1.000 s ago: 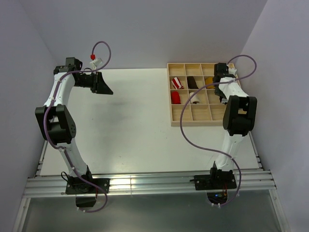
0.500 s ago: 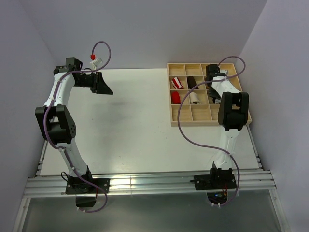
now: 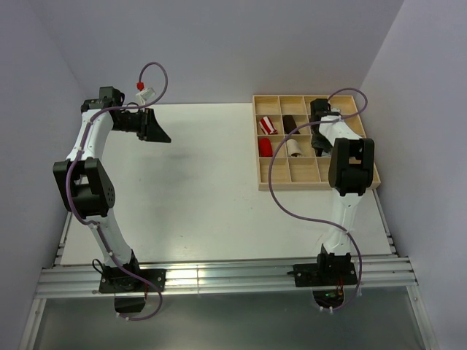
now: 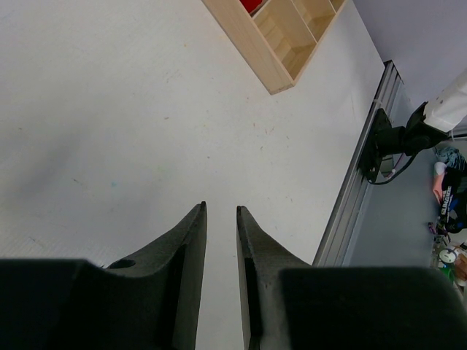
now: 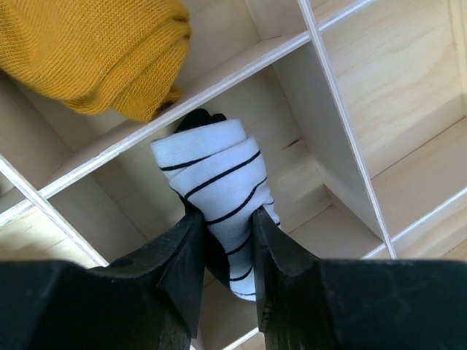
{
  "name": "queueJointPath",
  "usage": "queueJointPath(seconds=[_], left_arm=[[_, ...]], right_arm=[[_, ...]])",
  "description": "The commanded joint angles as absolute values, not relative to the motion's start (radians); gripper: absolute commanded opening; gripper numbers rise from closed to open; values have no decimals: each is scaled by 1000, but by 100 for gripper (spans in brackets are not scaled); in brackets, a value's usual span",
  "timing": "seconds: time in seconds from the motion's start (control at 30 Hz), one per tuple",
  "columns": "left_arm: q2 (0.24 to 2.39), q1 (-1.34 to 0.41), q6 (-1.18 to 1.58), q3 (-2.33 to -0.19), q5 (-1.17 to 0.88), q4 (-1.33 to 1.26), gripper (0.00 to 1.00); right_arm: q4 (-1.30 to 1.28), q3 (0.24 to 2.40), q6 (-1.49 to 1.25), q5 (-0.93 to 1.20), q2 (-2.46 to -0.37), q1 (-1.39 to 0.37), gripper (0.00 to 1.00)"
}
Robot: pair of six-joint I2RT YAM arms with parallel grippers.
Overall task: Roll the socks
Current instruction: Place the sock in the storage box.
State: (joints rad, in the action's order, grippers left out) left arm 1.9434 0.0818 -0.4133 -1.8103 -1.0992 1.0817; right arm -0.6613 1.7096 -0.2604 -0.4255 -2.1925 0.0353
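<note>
Right end effector (image 5: 225,219) is closed on the white striped sock (image 5: 211,164). A finger presses each side of the roll, and the roll's black toe end pokes out at the top. The roll sits inside one cell of the wooden tray (image 5: 219,80), up against the divider at the upper left of that cell. Bare wood shows to the right of the roll, up to the next divider. The mustard bundle (image 5: 102,55) is in the cell above, at the upper left of the frame, and overhangs the divider edge.

In the top view the right end effector (image 3: 319,140) points down into the right side of the tray, at the upper right of the frame. The cream sock (image 3: 295,148) is rolled in the cell just to its left. Further left are the red bundle (image 3: 266,148) and the red-and-white bundle (image 3: 269,124). The dark brown bundle (image 3: 292,124) is above the cream one.

Left end effector (image 4: 221,211) has a narrow gap with nothing between the fingers. It hangs over the bare white surface (image 3: 190,189) at the upper left of the top view. It is well apart from the tray corner (image 4: 263,51), with a wide stretch of surface between them. The metal rail (image 4: 357,197) runs along the surface edge at the right.
</note>
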Motion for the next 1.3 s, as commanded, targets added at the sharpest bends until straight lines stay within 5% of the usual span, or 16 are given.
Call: queueJointPath(seconds=[0.0,0.5,1.27], left_arm=[[1928,86,-422,-1829,-1111,1085,28],[1933,80,-387,-1832,-1103,1055,29],[1936,69,-393,-1832,-1092,1060,29]], right_arm=[[-681,1732,-281,-348,-2209,31,5],[-670,1689,-284,-218,-2151,81,40],[-703,1707,-287,-170,-2080,95,54]])
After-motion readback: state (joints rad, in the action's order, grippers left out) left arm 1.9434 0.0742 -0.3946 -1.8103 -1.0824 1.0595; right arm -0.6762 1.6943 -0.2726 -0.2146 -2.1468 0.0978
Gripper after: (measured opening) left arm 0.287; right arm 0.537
